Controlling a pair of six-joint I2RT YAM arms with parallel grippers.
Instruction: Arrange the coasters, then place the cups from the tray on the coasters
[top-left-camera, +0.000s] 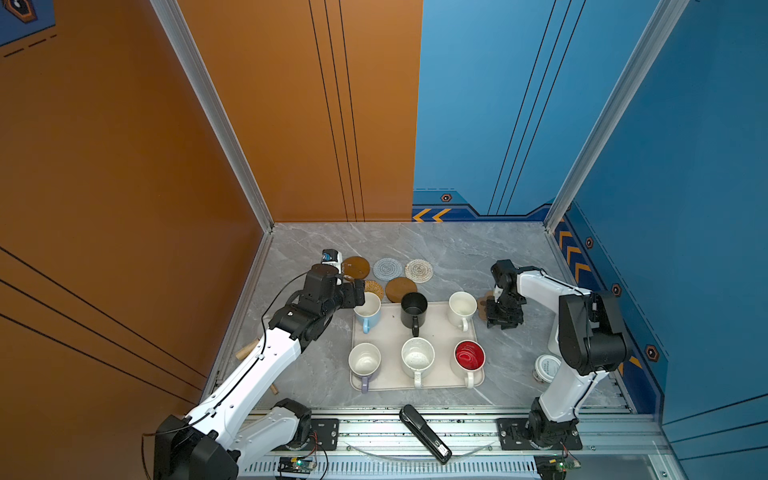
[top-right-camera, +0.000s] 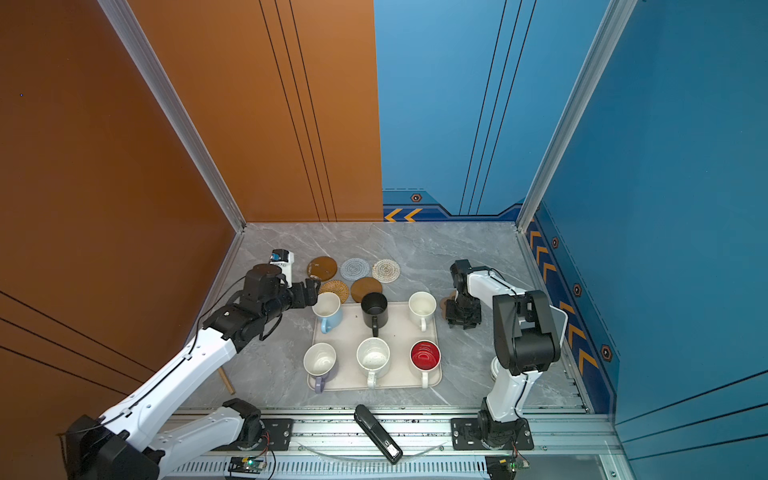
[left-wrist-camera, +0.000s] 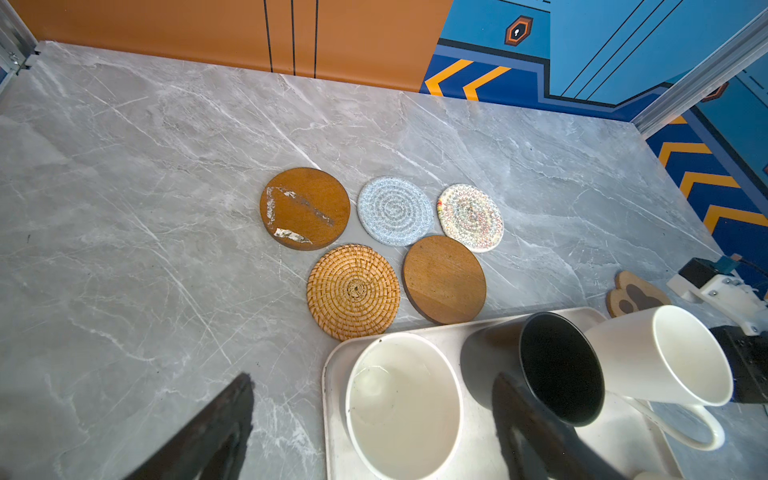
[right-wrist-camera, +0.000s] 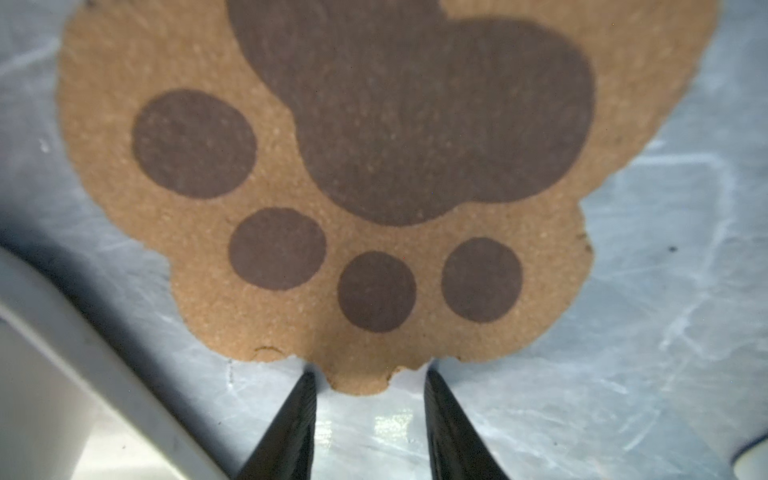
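Grey marbled bench (top-left-camera: 415, 245) floors this booth, with an orange wall on one side and a blue one on the other; I take twelve o'clock as the back wall. At the middle lies the cream tray (top-left-camera: 438, 332) with all six cups standing on it in two rows. The light blue cup (top-left-camera: 368, 311), black cup (top-left-camera: 414, 311) and plain white cup (top-left-camera: 462, 309) form the far row. The lavender cup (top-left-camera: 364, 361), speckled white cup (top-left-camera: 417, 357) and red-lined cup (top-left-camera: 469, 355) form the near one.

Just past the tray's far edge, at eleven to twelve o'clock, five coasters lie flat in a cluster. The scuffed wooden disc (top-left-camera: 355, 267), grey-blue disc (top-left-camera: 387, 269) and whitish disc (top-left-camera: 419, 270) make a line, with the rattan disc (top-left-camera: 374, 287) and plain wooden disc (top-left-camera: 399, 289) nearer the tray. The paw coaster (right-wrist-camera: 374, 166) lies apart on the bench, at two o'clock off the tray's corner.

The left pincer (left-wrist-camera: 372, 378) sits at ten o'clock, spread wide in the air above and beside the light blue cup and holding nothing. The right pincer (right-wrist-camera: 368, 374) points down at the paw coaster, partly open, its tips flanking a small lobe of the edge without pinching it
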